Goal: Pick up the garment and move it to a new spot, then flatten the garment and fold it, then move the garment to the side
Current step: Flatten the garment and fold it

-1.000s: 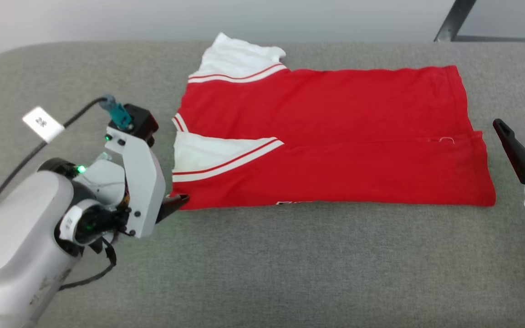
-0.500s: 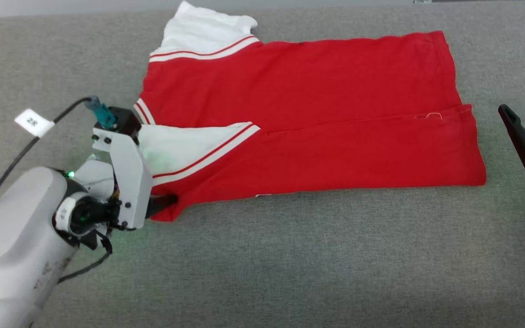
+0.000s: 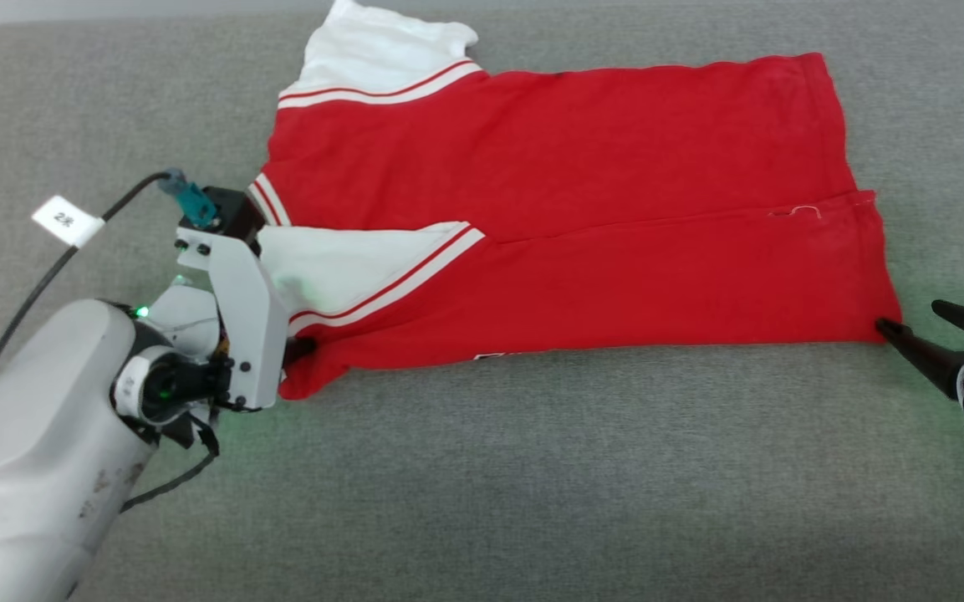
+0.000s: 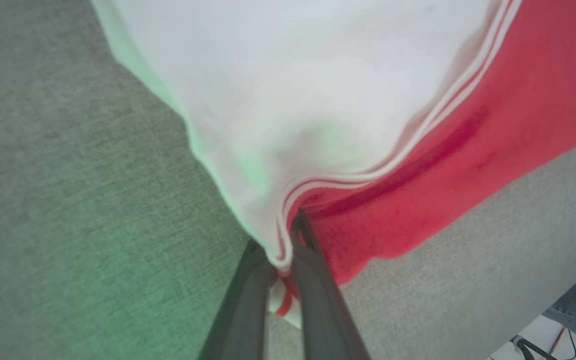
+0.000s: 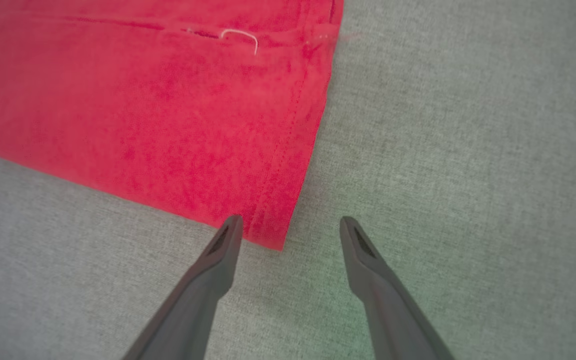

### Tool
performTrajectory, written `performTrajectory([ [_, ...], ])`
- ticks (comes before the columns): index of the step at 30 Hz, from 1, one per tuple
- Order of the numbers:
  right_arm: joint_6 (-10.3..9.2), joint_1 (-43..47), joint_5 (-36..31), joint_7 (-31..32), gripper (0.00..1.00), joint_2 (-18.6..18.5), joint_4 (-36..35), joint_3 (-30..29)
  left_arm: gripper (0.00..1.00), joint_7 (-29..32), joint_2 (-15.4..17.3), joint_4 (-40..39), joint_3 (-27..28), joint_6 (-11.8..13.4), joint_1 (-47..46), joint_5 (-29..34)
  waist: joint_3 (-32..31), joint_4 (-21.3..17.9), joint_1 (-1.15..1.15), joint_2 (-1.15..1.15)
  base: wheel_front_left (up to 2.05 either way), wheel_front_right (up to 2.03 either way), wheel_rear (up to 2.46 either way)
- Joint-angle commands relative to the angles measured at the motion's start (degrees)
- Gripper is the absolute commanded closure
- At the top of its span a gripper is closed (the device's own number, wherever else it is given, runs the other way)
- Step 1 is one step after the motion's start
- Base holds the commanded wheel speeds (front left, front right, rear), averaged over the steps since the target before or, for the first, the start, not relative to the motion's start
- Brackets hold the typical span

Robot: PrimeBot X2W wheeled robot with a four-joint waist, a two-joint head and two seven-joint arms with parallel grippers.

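The garment (image 3: pixel 573 209) lies flat on the grey surface (image 3: pixel 532 502). My left gripper (image 4: pixel 282 246) pinches its near left corner; my right gripper (image 5: pixel 290 231) stands wide, just at its near right corner.

The whole garment (image 3: pixel 565 209) is viewed from above by the head camera; its two near corners are shared, close up, with the wrist cameras.

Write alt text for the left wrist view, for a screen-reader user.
The left end effector is shut on a corner of the garment, pinching white fabric with red stripe trim between its two dark fingers. From the grip the garment fans out, its white panel in the centre and red to the right, over a grey surface.
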Motion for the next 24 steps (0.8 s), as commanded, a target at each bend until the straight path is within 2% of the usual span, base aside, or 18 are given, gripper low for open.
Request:
performTrajectory([
  [1,-0.06,-2.02,0.53,2.55,0.0,0.2,0.2,0.32,1.0,0.1,-2.01,0.73,-2.0,-0.55,1.93,0.27,0.26,0.57,0.0,0.0,0.0,0.0,0.0],
  [9,-0.06,-6.6,-1.55,11.29,0.0,1.85,6.35,2.65,1.0,-1.98,-4.42,1.26,-2.82,-1.6,0.02,1.17,1.4,2.87,0.0,0.0,0.0,0.0,0.0],
  [11,-0.06,-6.39,-1.97,12.64,0.6,1.85,6.77,4.18,1.0,-2.62,-5.06,1.62,-2.97,-1.84,-0.14,1.3,1.53,3.23,0.0,0.0,0.0,0.0,0.0],
  [12,-0.05,-6.29,-1.52,12.9,0.83,2.05,6.69,4.58,1.0,-2.89,-5.25,1.86,-3.06,-2.02,-0.18,1.43,1.53,3.31,0.0,0.0,0.0,0.0,0.0],
  [13,-0.03,-6.23,-0.84,12.68,0.89,2.44,6.62,4.54,1.0,-3.16,-5.38,2.07,-3.21,-2.12,-0.23,1.55,1.5,3.36,0.0,0.0,0.0,0.0,0.0],
  [14,-0.01,-6.11,-0.47,12.55,1.0,2.72,6.69,4.44,1.0,-3.43,-5.5,2.32,-3.31,-2.21,-0.26,1.57,1.42,3.38,0.0,0.0,0.0,0.0,0.0],
  [21,-0.02,-3.6,1.35,11.99,1.0,1.31,5.65,5.08,1.0,-6.15,-5.11,2.79,-2.97,-3.34,0.79,0.91,-1.19,2.94,0.0,0.0,0.0,0.0,0.0],
  [24,-0.02,-1.82,1.95,11.55,1.0,0.48,4.13,5.18,1.0,-7.45,-3.82,1.56,-2.86,-3.51,2.68,0.77,-2.92,2.54,0.0,0.0,0.0,0.0,0.0],
])
